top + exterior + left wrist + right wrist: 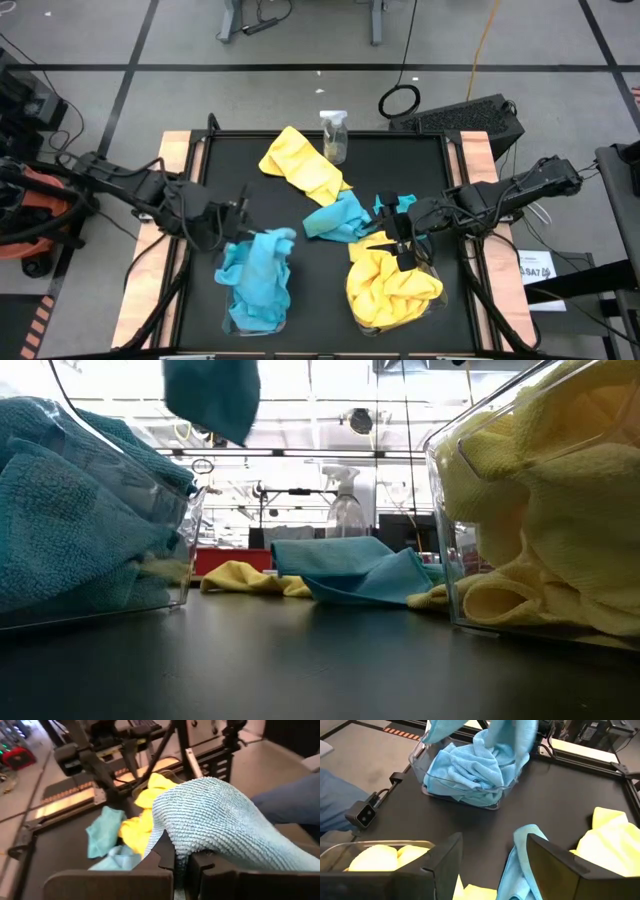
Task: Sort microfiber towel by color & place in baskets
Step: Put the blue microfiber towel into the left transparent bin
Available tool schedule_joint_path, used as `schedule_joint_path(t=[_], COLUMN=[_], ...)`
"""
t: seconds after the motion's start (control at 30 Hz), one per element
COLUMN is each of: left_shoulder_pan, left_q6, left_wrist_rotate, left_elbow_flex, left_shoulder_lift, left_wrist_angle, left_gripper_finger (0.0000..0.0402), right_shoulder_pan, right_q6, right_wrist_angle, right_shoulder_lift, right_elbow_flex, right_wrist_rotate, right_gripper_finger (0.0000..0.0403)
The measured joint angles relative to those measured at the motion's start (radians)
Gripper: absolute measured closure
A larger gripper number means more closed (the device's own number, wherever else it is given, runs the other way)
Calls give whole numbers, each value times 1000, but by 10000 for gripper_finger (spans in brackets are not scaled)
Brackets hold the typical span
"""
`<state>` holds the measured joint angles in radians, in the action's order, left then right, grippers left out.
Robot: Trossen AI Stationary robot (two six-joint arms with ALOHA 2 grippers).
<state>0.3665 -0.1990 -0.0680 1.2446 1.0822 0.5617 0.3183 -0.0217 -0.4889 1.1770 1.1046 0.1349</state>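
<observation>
My left gripper [248, 228] is shut on a turquoise towel [272, 245] and holds it over the left basket [232, 322], which is heaped with turquoise towels. In the low view this towel [210, 395] hangs above that basket [185, 520]. My right gripper [492, 865] is open and touches nothing. It hovers by the far edge of the right basket [436, 300], which is full of yellow towels [390, 290]. A loose turquoise towel [338, 216] and a loose yellow towel [300, 165] lie flat on the mat. My left gripper pinches the turquoise towel between its two fingers [165, 855]. The cloth [210, 820] rises in a broad, smooth fold from between the fingertips, hiding which part is held. The towel hangs lifted clear above the heap in the left basket [465, 775].
A clear spray bottle [335, 135] stands upright at the mat's far edge, behind the loose yellow towel. The loose turquoise towel [520, 865] lies just beneath my right gripper. Bare black mat [320, 300] shows between the two baskets. Wooden rails edge the table on both sides.
</observation>
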Motion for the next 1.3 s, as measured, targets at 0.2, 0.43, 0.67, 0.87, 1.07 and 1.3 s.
schedule_joint_path(t=[0.2,0.43,0.67,0.87,1.07,1.3], left_shoulder_pan=[80,181,268,253,172,73], left_q6=[105,243,298,290,290,271], left_wrist_rotate=[13,14,39,-32,-48,-46], left_elbow_flex=[0,0,-9,-127,-273,-364], left_shoulder_lift=[-5,2,2,3,4,-4], left_wrist_angle=[58,131,121,96,65,71], left_gripper_finger=[391,387,384,384,384,394], right_shoulder_pan=[0,0,0,0,0,6], right_q6=[11,12,12,11,18,47], right_wrist_angle=[-2,-2,-2,-2,-2,-1], right_shoulder_lift=[0,0,0,0,0,6], right_elbow_flex=[0,0,0,0,0,0], right_wrist_rotate=[-1,-1,-1,-1,-1,-1], right_gripper_finger=[188,188,188,188,188,188])
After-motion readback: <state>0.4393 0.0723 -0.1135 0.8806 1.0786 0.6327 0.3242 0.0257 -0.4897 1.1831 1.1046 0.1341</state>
